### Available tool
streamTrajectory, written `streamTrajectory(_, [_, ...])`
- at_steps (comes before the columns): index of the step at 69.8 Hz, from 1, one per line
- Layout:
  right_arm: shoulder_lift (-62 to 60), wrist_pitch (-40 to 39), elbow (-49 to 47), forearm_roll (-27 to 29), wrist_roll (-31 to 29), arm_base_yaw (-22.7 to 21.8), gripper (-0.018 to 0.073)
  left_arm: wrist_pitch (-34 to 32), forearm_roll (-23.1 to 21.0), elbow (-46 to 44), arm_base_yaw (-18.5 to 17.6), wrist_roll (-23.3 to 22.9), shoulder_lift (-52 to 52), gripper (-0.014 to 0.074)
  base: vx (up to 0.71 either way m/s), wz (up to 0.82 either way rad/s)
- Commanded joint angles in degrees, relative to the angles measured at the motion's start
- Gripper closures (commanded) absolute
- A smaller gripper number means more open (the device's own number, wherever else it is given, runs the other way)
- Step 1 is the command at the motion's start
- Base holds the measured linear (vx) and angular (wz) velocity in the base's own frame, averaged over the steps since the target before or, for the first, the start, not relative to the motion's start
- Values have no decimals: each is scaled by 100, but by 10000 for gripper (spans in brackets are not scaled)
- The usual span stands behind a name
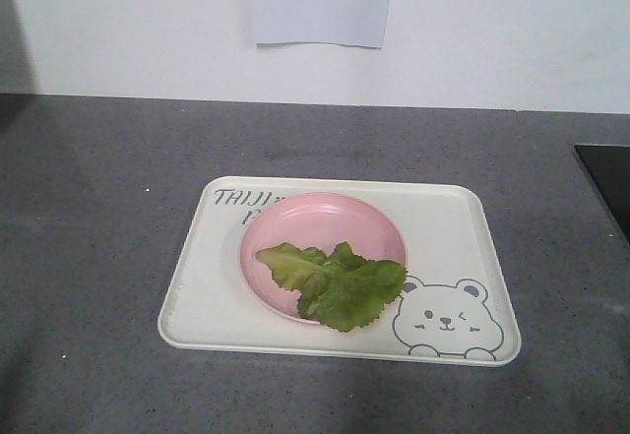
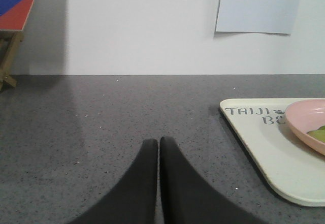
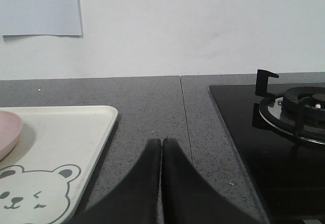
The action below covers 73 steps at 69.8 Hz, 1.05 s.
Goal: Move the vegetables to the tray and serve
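Dark grey speckled counter [image 1: 98, 237] met white wall [image 1: 492, 31]; paper sheet [image 1: 323, 1] was taped on wall behind tray. Cream tray [image 1: 197, 296] lay mid-counter, pink plate [image 1: 295, 222] on it, lettuce leaf [image 1: 340, 281] on plate's near edge. Black stove [image 3: 244, 132] sat right of tray. Left gripper [image 2: 158, 145] left of tray, fingers pressed together, empty. Right gripper [image 3: 161, 145] between tray and stove, fingers together, empty.

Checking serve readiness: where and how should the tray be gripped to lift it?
Probably by both short rims of the tray, each arm from its own side: left gripper at the lettered end, right gripper at the bear end. It is wide, flat and carries the pink plate with lettuce.
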Motion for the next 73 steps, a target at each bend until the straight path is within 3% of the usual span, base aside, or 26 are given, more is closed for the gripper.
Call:
streamTrajectory(1, [-57, -480, 97, -94, -72, 127, 565, -437, -7, 154, -3, -50, -87, 602, 0, 0])
streamTrajectory(8, [-57, -480, 97, -225, -72, 358, 565, -437, -7, 154, -3, -50, -87, 602, 0, 0])
streamTrajectory(73, [-46, -556, 91, -178, -72, 215, 565, -437, -7, 154, -3, -50, -87, 602, 0, 0])
